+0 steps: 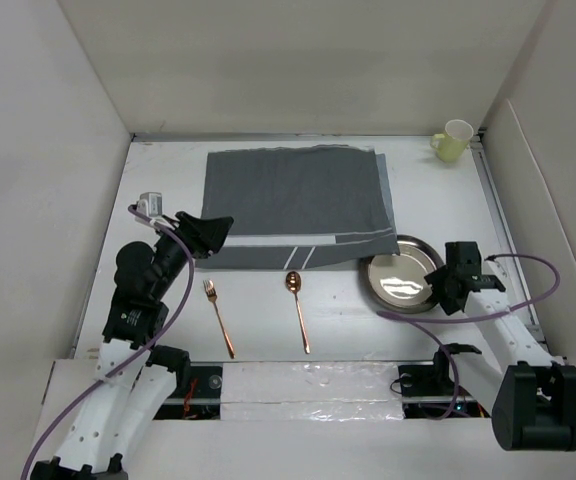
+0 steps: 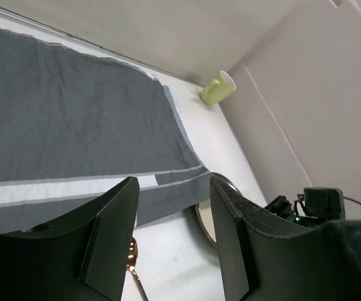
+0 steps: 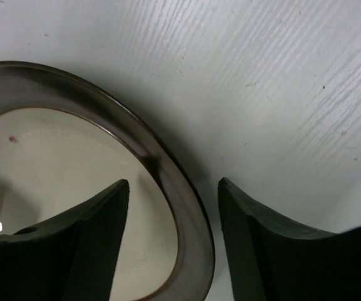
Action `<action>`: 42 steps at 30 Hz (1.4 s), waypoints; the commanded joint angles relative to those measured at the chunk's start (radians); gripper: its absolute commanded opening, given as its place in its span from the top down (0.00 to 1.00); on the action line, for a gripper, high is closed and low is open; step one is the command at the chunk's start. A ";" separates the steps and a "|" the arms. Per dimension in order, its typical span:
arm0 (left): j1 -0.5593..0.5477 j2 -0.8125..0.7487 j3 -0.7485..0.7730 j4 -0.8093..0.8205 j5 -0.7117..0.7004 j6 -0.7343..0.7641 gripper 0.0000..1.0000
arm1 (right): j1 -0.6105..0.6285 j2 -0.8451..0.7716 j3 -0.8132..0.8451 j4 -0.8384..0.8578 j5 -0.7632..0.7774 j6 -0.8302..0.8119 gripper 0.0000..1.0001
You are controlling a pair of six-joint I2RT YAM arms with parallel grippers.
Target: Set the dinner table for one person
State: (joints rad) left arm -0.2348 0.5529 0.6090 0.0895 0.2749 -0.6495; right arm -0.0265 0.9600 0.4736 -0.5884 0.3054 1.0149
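We see our L gripper (image 1: 220, 230) open & empty at the placemat's (image 1: 293, 205) near-L corner, R gripper (image 3: 174, 185) wide open, its jaws straddling the plate's (image 1: 393, 275) rim on the dinner table (image 1: 163, 185).

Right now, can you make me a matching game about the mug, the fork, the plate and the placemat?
Things:
1. mug
2. fork
3. plate
4. placemat

Place or colour:
A. dark grey with stripes
B. far right corner of the dinner table
C. just left of the spoon
D. at the placemat's near right corner

Pairs: 1-B, 2-C, 3-D, 4-A
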 commanded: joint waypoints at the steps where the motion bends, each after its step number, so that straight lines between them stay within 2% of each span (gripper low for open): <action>1: -0.001 0.002 0.014 0.079 0.064 -0.004 0.54 | -0.004 0.008 0.007 0.008 -0.035 0.036 0.38; 3: -0.001 0.004 0.006 0.084 0.064 -0.006 0.55 | -0.004 0.005 -0.006 0.033 -0.063 0.036 0.41; 6: -0.001 0.004 0.005 0.079 0.064 -0.006 0.56 | -0.004 -0.001 -0.042 0.081 -0.081 0.079 0.52; 7: -0.001 0.001 0.003 0.076 0.058 -0.006 0.56 | -0.004 -0.004 -0.046 0.076 -0.071 0.105 0.64; 9: -0.001 -0.002 -0.005 0.076 0.057 -0.007 0.56 | -0.004 -0.027 -0.036 0.033 -0.023 0.135 0.80; 10: -0.001 -0.002 -0.005 0.076 0.053 -0.006 0.56 | -0.004 -0.068 -0.033 -0.005 -0.005 0.152 0.91; 12: -0.001 -0.002 -0.009 0.075 0.044 -0.009 0.56 | -0.004 -0.130 -0.004 -0.068 0.081 0.177 0.99; 17: -0.001 -0.002 -0.006 0.056 0.029 -0.004 0.57 | -0.004 -0.372 0.097 -0.154 0.219 0.162 1.00; 22: -0.001 -0.005 0.006 0.032 0.007 0.008 0.57 | -0.004 -0.388 0.308 -0.110 0.291 -0.052 1.00; 25: -0.001 0.002 0.020 0.021 0.007 0.014 0.57 | -0.004 -0.348 0.422 -0.026 0.216 -0.189 1.00; 26: -0.001 0.008 0.031 0.013 0.009 0.020 0.57 | -0.004 -0.334 0.442 0.040 0.137 -0.241 1.00; 27: -0.001 0.008 0.037 0.009 0.009 0.024 0.57 | -0.004 -0.327 0.457 0.041 0.085 -0.242 1.00; 28: -0.001 0.016 0.038 0.006 0.009 0.025 0.57 | -0.004 -0.316 0.474 0.111 0.030 -0.274 1.00; 29: -0.001 0.022 0.040 0.010 0.009 0.027 0.57 | -0.004 -0.297 0.509 0.145 -0.085 -0.283 1.00; 33: -0.001 0.096 0.049 0.001 0.040 0.036 0.59 | 0.011 -0.178 0.586 0.225 -0.262 -0.302 1.00; 38: -0.001 0.120 0.109 -0.045 -0.006 0.060 0.61 | 0.158 -0.042 0.583 0.433 -0.298 -0.279 1.00; 42: -0.001 0.196 0.331 -0.186 -0.020 0.157 0.60 | 0.270 0.104 0.611 0.516 -0.312 -0.283 1.00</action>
State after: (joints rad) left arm -0.2348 0.7380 0.7654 -0.0681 0.2672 -0.5766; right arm 0.1852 1.0157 1.0035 -0.3588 0.0719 0.7105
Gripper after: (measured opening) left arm 0.400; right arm 0.079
